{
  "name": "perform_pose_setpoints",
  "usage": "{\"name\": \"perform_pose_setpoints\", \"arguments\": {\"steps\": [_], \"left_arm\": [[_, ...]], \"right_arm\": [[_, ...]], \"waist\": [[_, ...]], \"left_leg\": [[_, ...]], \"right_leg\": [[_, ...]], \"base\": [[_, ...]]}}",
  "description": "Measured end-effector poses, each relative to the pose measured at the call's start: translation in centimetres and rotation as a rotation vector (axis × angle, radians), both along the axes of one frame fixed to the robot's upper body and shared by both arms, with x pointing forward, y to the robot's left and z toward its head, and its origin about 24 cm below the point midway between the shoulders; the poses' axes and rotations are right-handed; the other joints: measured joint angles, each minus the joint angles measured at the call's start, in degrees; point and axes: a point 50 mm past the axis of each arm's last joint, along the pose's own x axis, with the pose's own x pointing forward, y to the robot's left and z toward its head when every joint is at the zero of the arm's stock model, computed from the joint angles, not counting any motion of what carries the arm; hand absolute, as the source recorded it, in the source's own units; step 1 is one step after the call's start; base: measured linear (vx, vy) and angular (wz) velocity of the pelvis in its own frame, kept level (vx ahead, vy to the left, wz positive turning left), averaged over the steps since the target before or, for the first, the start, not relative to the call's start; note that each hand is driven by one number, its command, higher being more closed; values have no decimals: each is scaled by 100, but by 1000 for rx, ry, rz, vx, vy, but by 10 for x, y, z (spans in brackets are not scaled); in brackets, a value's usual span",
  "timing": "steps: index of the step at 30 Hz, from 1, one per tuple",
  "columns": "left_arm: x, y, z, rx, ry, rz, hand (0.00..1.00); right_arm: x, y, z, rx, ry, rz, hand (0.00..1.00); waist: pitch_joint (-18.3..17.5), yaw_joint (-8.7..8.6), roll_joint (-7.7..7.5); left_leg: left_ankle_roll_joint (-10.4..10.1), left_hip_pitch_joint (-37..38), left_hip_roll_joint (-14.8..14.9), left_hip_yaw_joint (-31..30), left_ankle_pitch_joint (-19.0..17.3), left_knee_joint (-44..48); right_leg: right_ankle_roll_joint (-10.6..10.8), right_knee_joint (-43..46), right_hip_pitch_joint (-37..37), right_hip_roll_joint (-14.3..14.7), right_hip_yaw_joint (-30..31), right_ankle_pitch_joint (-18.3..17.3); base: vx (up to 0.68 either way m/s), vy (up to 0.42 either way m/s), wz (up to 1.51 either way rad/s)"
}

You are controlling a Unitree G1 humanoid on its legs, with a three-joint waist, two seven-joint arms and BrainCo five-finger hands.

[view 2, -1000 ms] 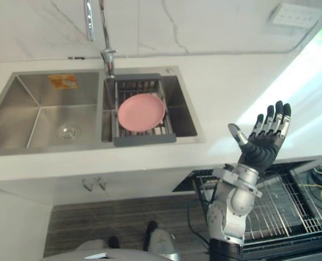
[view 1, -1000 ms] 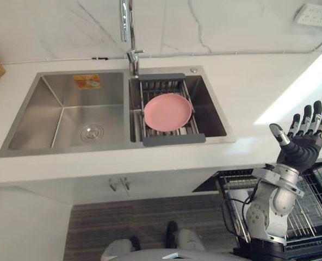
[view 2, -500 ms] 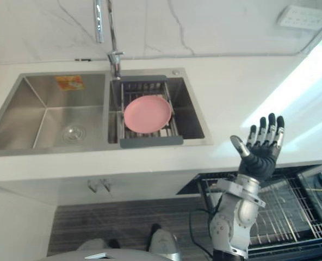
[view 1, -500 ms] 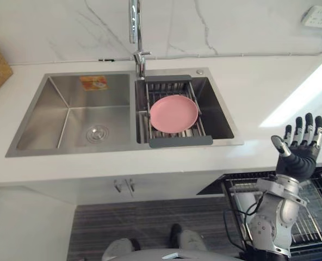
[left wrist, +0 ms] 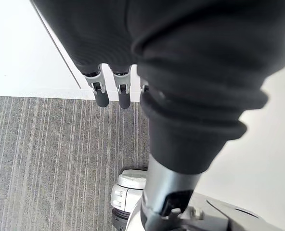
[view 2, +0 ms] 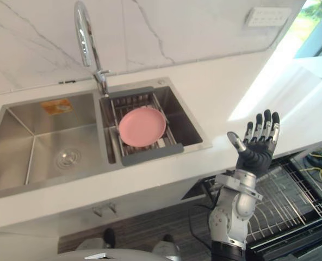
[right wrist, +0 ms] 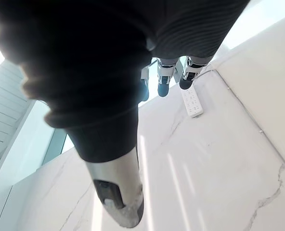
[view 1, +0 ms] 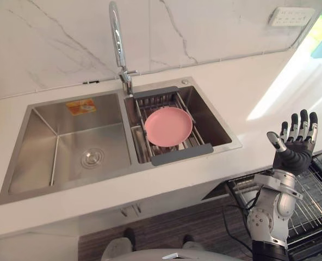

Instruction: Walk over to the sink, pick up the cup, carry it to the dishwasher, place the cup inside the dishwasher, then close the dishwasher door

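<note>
Both hands are open-fingered: the left hand (left wrist: 102,91) hangs over striped floor (left wrist: 46,154). The sink (view 1: 41,157) has an orange sticker (view 1: 80,106) in its left basin, print unreadable; right of the faucet (view 1: 116,38), a pink plate (view 1: 168,126) lies on the drain rack (view 1: 183,154). The right hand (view 1: 296,155) stays raised, fingers spread, over the pulled-out dishwasher rack (view 1: 319,190).

No words or numbers can be made out. The one label is an orange sticker (view 1: 80,106) on the back wall of the left basin of the sink (view 1: 68,184), at about ten o'clock from the pink plate (view 1: 168,126); its print is too small to read. The white socket plate (view 1: 288,16), far off at two o'clock, is too small to tell any marking
</note>
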Motion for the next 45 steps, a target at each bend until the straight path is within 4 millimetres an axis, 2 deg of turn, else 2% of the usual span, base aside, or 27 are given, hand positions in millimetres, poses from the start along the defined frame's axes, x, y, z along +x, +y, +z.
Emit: {"name": "perform_pose_setpoints", "arguments": {"steps": [4, 8, 12, 15, 18, 22, 27, 30, 31, 35, 37, 41, 45], "left_arm": [[-1, 0, 0, -1, 1, 6, 0], [-3, -1, 0, -12, 6, 66, 0], [-7, -1, 0, -22, 12, 121, 0], [-11, -1, -1, -29, 39, 179, 0], [-12, 1, 0, -23, 47, 231, 0], [-17, 4, 1, -2, 78, 236, 0], [-23, 7, 1, -2, 105, 274, 0], [-26, 9, 2, 2, 112, 282, 0], [-27, 10, 2, 3, 113, 283, 0], [-25, 10, 2, 0, 107, 282, 0], [-26, 11, 2, 3, 108, 283, 0], [-25, 12, 2, 2, 113, 276, 0], [-23, 14, 3, 2, 113, 261, 0]], "right_arm": [[1, 0, 1, 0, -5, 1, 0], [9, 4, 11, 20, -59, 26, 0], [16, 3, 13, 112, -74, 76, 0], [17, -1, 17, 69, -46, 62, 0], [17, -10, 28, -60, -12, -55, 0], [18, -34, 62, -283, 20, -222, 0], [32, -43, 85, -586, 165, -284, 0], [52, -42, 76, -753, 328, -222, 0], [60, -39, 64, -836, 422, -173, 0], [75, -31, 33, -1000, 605, -56, 0], [84, -23, 26, -1069, 644, -1, 0], [90, -9, 23, -1166, 639, 76, 0], [98, -6, 19, -1246, 658, 109, 0]], "waist": [[-7, 39, 11], [-7, 93, 9], [-55, 150, -46], [-73, 158, -93], [-105, 185, -170], [-156, 159, -284], [-217, 96, -369], [-281, 110, -468], [-336, 126, -463], [-377, 269, -522], [-370, 283, -562], [-373, 307, -588], [-369, 329, -597]], "left_leg": [[-3, 5, 11, -6, 2, -3], [-2, 81, 55, 126, 50, -104], [-25, 282, 66, 282, 204, -541], [-67, 414, 60, 279, 430, -919], [-38, 408, 68, 308, 445, -915], [-36, 432, 76, 430, 405, -916], [-37, 458, 79, 421, 396, -959], [-21, 422, 52, 374, 419, -960], [-44, 375, 35, 273, 427, -961], [-2, 203, 1, 90, 474, -961], [5, 171, -4, 56, 488, -961], [-18, 172, -22, 16, 503, -960], [20, 158, -22, -56, 536, -960]], "right_leg": [[-11, 50, 3, 0, -10, -12], [-35, 52, -7, 4, -31, -28], [-55, 123, -37, -120, -501, -41], [-52, 123, -69, -146, -687, -42], [-7, 37, -65, -126, -682, 20], [60, -103, -39, -102, -658, 195], [56, -93, -33, -98, -658, 190], [19, -106, -12, -113, -752, 155], [19, -106, 8, -129, -868, 131], [18, -151, 0, -157, -1094, 120], [8, -176, 0, -157, -1124, 127], [-11, -200, 56, -159, -1168, 161], [60, -219, 105, -157, -1277, 202]], "base": [[0, 0, 0], [-2, -2, -4], [-11, -8, -8], [38, -22, 0], [49, -20, -7], [38, -8, -15], [-28, -2, -4], [-54, 6, 16], [-61, 7, 34], [-64, 14, 33], [-27, 9, 13], [14, 1, 4], [25, -11, 11]]}}
